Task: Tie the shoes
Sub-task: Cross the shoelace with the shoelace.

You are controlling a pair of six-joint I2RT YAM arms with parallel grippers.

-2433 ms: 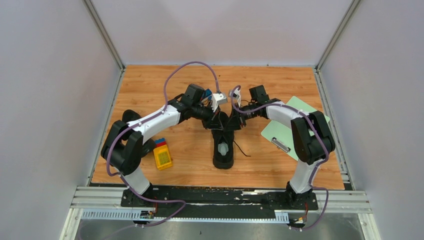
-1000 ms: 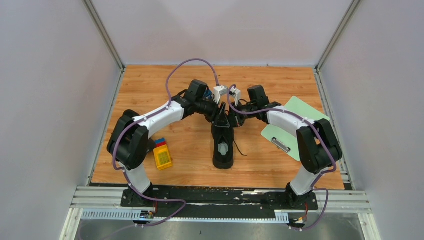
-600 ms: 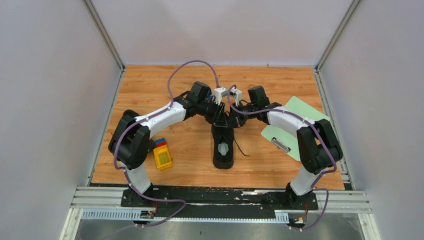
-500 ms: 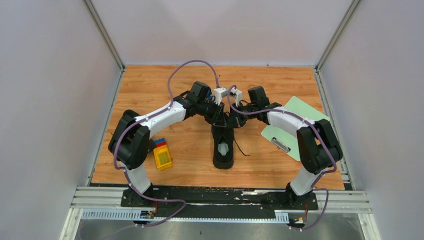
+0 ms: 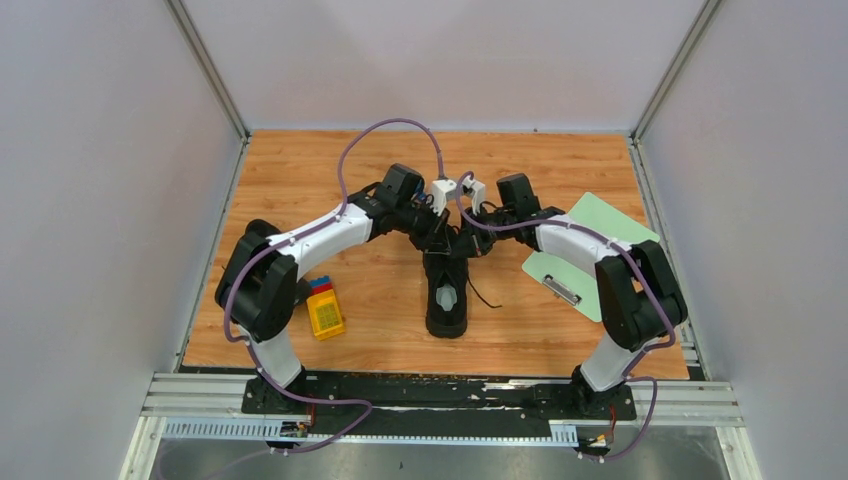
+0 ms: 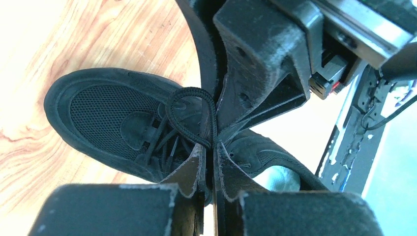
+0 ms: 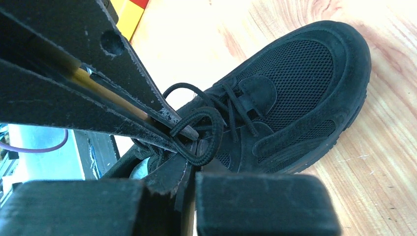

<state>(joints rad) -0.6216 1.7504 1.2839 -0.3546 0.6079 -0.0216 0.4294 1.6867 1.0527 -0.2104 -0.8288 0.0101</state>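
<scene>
L claw [image 6: 210, 150] on lace [image 6: 192, 90], wrist-view only

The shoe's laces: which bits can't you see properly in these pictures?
- Left wrist view: where the lace loop ends, because it is pinched between the left end effector and the right end effector.
- Top view: the lacing is too small to see and is covered by both end effectors.
- Right wrist view: the heel of the shoe is behind the end effectors.
</scene>
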